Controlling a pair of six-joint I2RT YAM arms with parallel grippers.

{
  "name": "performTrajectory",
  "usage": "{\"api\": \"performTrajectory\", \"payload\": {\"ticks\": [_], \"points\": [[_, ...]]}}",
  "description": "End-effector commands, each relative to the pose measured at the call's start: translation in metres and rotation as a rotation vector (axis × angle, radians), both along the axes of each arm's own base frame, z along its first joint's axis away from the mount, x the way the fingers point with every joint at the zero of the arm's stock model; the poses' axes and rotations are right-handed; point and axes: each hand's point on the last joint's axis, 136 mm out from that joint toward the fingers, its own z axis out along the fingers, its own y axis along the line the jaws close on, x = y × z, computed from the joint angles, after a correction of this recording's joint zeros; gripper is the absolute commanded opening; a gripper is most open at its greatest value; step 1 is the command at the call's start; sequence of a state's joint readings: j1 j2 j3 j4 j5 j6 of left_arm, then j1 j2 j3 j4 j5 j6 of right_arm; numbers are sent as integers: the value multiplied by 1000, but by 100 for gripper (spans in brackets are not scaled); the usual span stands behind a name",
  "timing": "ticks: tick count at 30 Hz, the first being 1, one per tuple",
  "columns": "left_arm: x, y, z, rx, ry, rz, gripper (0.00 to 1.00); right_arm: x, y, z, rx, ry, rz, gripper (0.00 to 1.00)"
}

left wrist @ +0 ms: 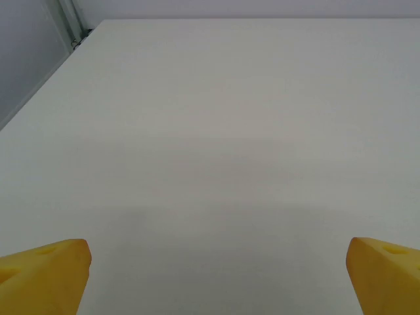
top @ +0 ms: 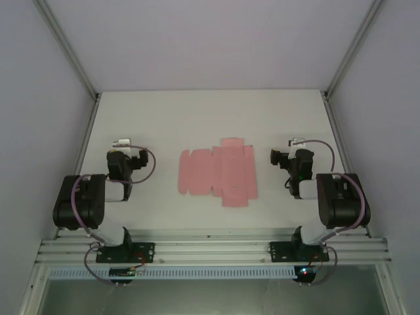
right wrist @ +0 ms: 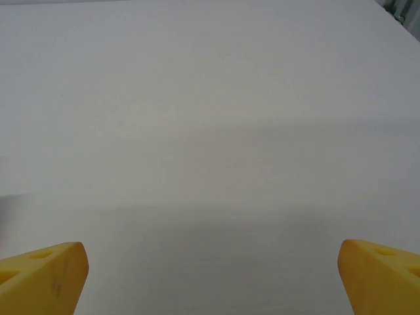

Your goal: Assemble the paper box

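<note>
A: While watching paper box [top: 218, 172] lie flat at mid-tabletop [top: 197, 118]: probably light, floppy, easily creased.
B: Gaping wide, both empty, left end effector [left wrist: 218, 269] and right end effector [right wrist: 213, 269]. Best pinching flap edges beside fold lines.

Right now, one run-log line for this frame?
paper box: flat, unfolded, untouched | left gripper: open, empty | right gripper: open, empty

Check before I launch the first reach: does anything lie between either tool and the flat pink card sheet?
Nothing visible does. The flat salmon-pink die-cut card sheet lies alone, with only bare white table between it and the open left tool and open right tool.
</note>
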State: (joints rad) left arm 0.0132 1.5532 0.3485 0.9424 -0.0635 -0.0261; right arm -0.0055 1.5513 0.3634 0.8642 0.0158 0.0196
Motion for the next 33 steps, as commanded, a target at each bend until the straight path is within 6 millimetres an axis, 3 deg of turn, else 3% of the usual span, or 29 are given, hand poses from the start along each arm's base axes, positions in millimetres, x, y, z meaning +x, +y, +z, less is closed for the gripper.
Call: {"api": "performTrajectory", "payload": {"ticks": [1, 29, 33], "points": [[4, 0, 10, 5, -28, -13, 99, 3, 0, 5, 10, -13, -10, 100], [4, 0, 9, -7, -23, -19, 100, 4, 1, 5, 13, -11, -6, 100], [5, 5, 17, -8, -31, 14, 100, 4, -5, 11, -2, -26, -39, 100]]}}
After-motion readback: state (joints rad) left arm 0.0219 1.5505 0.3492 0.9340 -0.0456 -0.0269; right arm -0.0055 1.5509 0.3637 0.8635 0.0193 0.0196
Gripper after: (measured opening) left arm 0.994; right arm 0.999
